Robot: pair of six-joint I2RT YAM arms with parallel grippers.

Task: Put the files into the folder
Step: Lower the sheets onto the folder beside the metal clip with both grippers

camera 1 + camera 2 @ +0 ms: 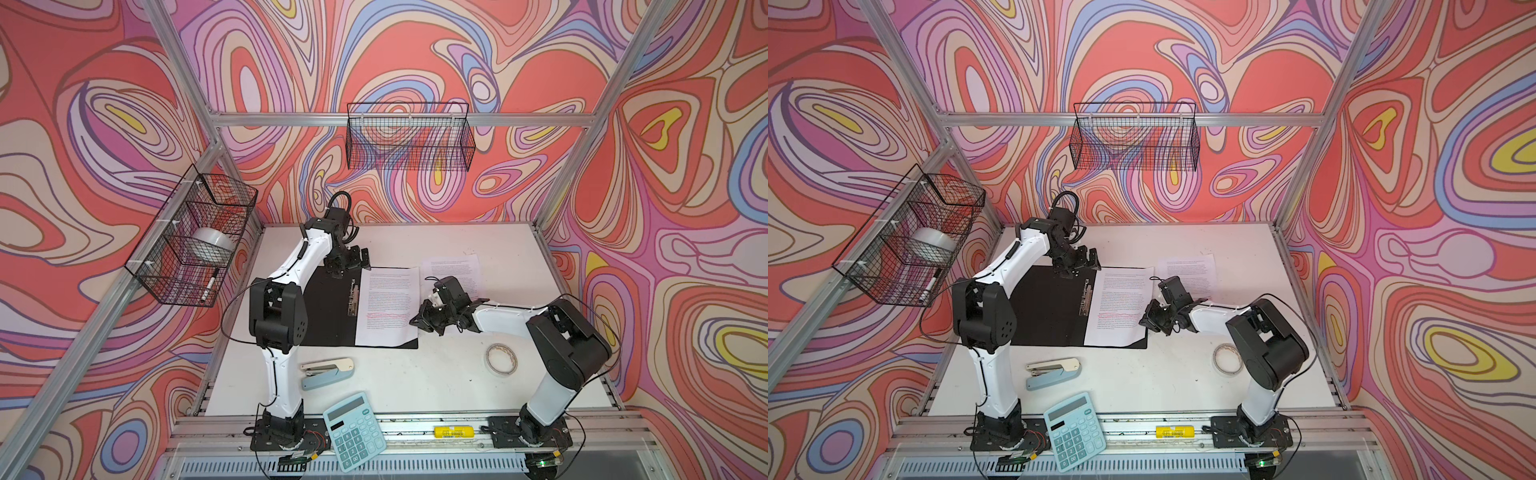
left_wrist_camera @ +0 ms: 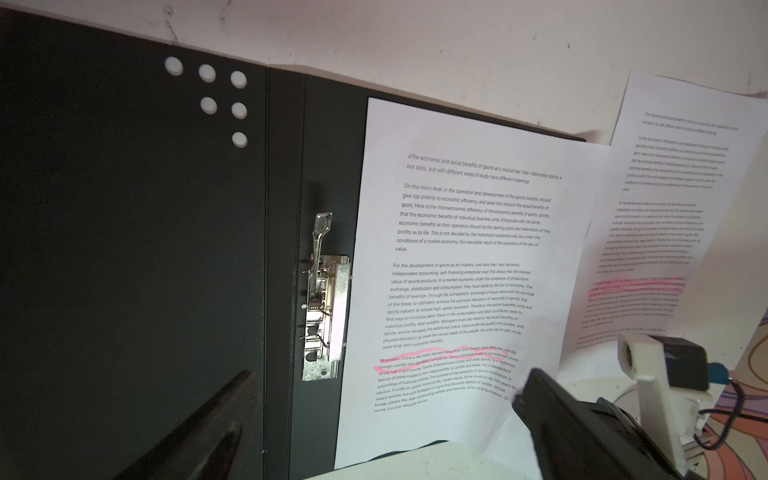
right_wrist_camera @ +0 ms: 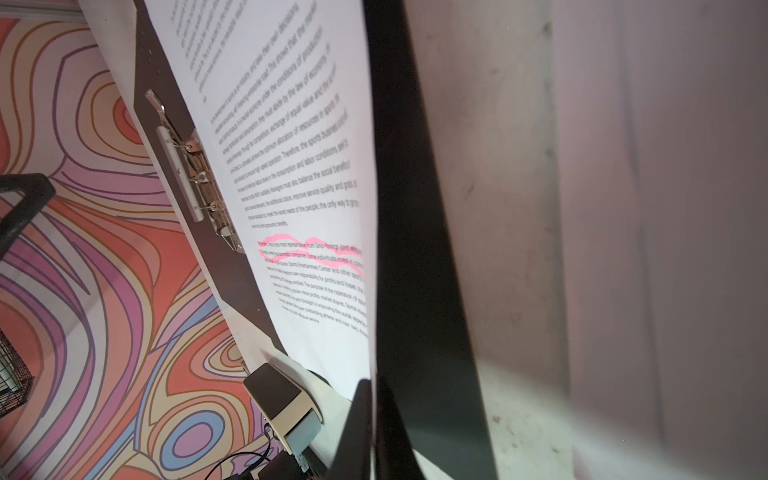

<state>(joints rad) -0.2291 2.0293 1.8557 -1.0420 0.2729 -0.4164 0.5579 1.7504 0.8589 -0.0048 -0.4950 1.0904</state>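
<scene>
The white table gives you room, so work low and flat. On it the folder lies open, black inside up, its left half partly hidden by your left arm in both top views.

One of the files, the sheet with the pink-marked lines, lies on the folder's right half. Its inner edge sits just beside the metal clip. Its outer edge reaches slightly past the cover and is lifted off it in the right wrist view. The second sheet rests on the bare table just beyond the folder's far right corner, outside the folder.

The right gripper is clenched on that lifted outer edge; the right wrist view shows the paper running in between its fingers. The left gripper hangs released, jaws wide, above the folder's far edge near the spine, touching nothing that I can make out.

The step, as I read it, is seating this sheet.
- Slide it toward the spine low and straight; a high pinch will likely bow the paper.
- Square its long edge to the clip. I can't tell whether the clamp is raised, so don't force paper under it.
- If the sheet skids, bring the left fingers down on its far corner as a stop.
- Let go only once it lies flat inside the cover, then go for the second sheet.
</scene>
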